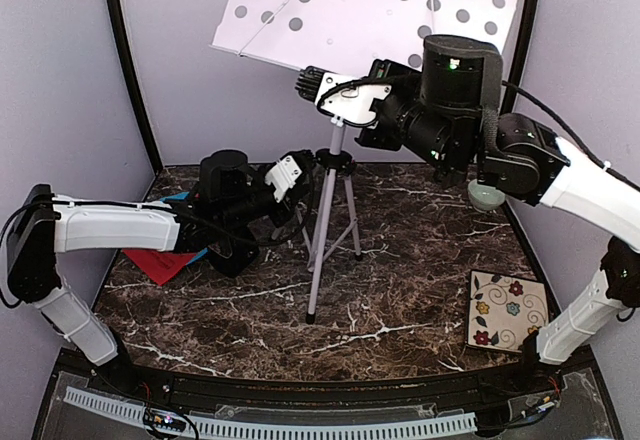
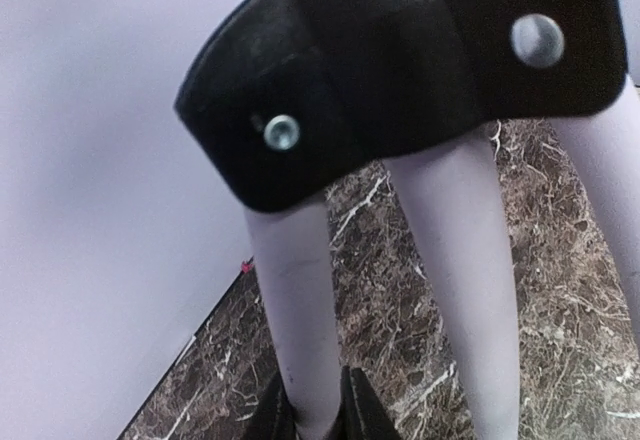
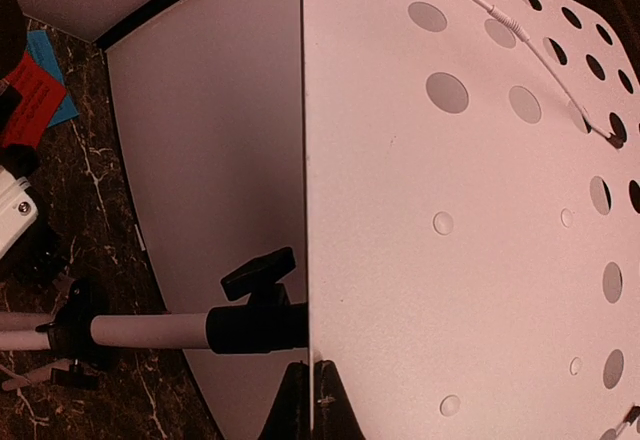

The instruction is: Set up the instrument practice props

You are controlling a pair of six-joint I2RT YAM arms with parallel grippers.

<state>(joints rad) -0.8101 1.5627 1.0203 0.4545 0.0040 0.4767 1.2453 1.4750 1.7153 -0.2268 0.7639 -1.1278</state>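
At the lower right of the overhead view the floral tile lies flat on the marble table, well apart from the work. It is not part of this task.

Further in, at mid-left, the red sheet-music page lies on the table under the left arm, with the cyan-blue page just beside it. Neither is on the stand yet.

The left gripper is clenched on one white tripod leg. Its dark fingers sit on either side of the leg, below the black tripod hub.

At frame centre the white tripod music stand is upright on its spread legs. A small pale green bowl peeps out under the right arm.

Farthest back and highest, the right gripper pinches the edge of the perforated desk. Its wrist camera sees the desk's face broadly, its edge running between the two fingers. The metronome is not visible in any view.

The step in hand looks like setting up the stand, with one arm steadying the base while the other sets the desk's tilt. Next, I judge, the desk should be brought to a readable angle. The right gripper should then let go gently so the stand does not rock, and the left can release the leg and go for the pages.
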